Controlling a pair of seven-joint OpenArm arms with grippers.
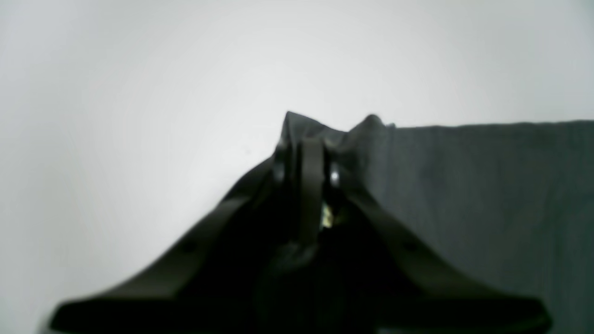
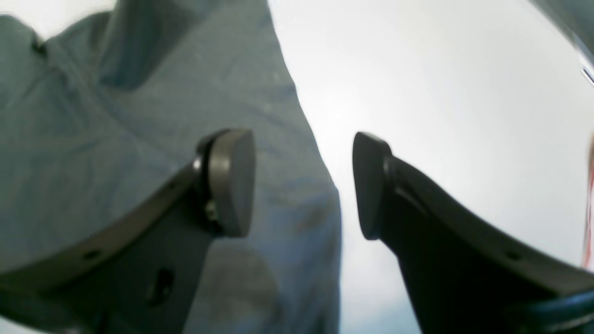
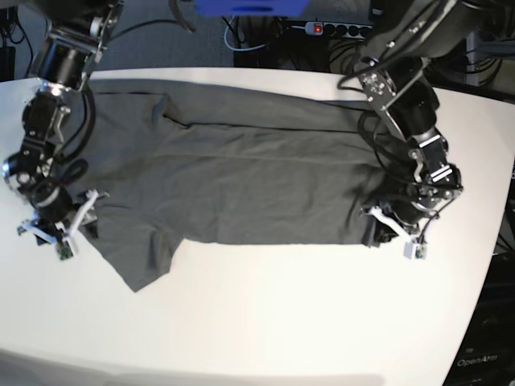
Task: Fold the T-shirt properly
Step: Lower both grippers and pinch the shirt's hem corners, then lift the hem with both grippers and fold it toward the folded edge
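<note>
The dark grey T-shirt (image 3: 241,177) lies spread flat across the white table (image 3: 265,322), one sleeve pointing toward the front left. In the base view my left gripper (image 3: 375,232) sits at the shirt's front right corner. The left wrist view shows that left gripper (image 1: 308,139) shut, with a bunched corner of the T-shirt (image 1: 487,195) pinched between its fingers. At the shirt's left edge, near the sleeve, is my right gripper (image 3: 84,219). Seen from the right wrist, the right gripper (image 2: 304,185) is partly open and raised, one pad (image 2: 232,181) over the T-shirt (image 2: 93,116), the other finger (image 2: 369,185) over bare table.
Behind the table's far edge are a power strip (image 3: 338,30), cables and a blue object (image 3: 249,6). The table's curved front edge (image 3: 241,371) runs below the shirt, and its right edge (image 3: 503,241) is close to the left arm.
</note>
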